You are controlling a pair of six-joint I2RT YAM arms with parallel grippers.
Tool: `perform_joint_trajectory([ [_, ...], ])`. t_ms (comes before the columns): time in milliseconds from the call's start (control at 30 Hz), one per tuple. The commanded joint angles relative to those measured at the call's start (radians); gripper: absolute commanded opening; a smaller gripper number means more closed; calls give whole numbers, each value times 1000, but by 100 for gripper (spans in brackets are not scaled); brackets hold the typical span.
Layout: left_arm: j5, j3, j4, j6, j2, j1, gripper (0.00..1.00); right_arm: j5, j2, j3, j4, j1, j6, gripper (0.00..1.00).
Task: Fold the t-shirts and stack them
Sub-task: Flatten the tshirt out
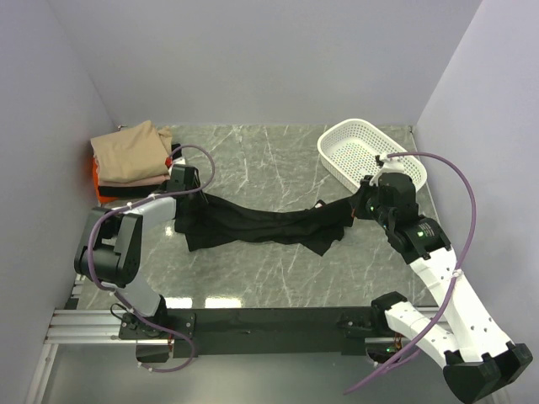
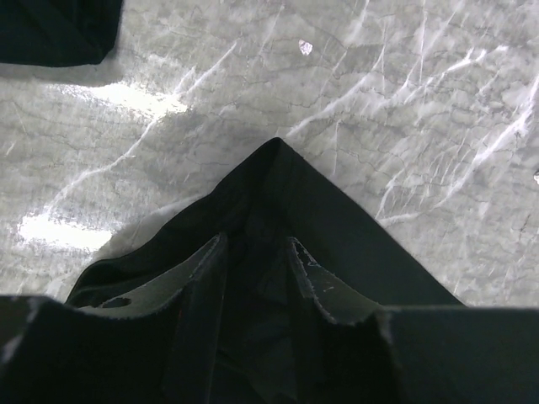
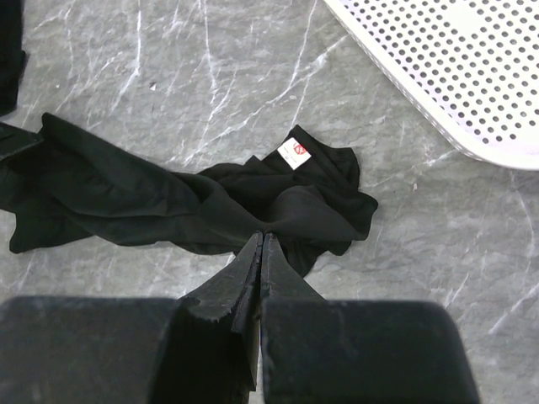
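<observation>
Right tool [image 3: 261,237] pinched tight on black t-shirt [image 3: 126,198], left tool [image 2: 257,244] half-closed round its corner; thin pinch may slip.

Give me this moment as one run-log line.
black tee: stretched between both jaws | left jaws: part open around tee corner | right jaws: shut on tee | folded stack: far left

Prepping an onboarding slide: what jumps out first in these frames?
A black t-shirt is strung across the middle of the marble table, one end between the left claw's part-open fingers and the other pinched in the right claw. At the far left corner sits a stack of folded shirts with a tan one on top. A white perforated basket stands at the far right.
</observation>
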Motion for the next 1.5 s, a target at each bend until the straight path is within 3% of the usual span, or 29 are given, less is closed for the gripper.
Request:
perform_joint_trajectory([
  [0,11,9,25,-1,-21,4,39,-2,-5,-2,35,-7,-6,0],
  [500,54,33,16,9,47,4,31,-2,-14,-11,32,-8,-5,0],
  [700,34,36,17,2,-1,4,8,5,-15,-9,31,-8,-8,0],
  [733,30,41,13,-1,-10,4,1,5,-11,-9,31,-8,-8,0],
  [1067,-88,117,-81,-40,-220,10,1,37,13,43,40,-11,-20,0],
  [1467,-223,159,-208,-102,-567,29,1,103,25,264,-3,-37,-76,0],
])
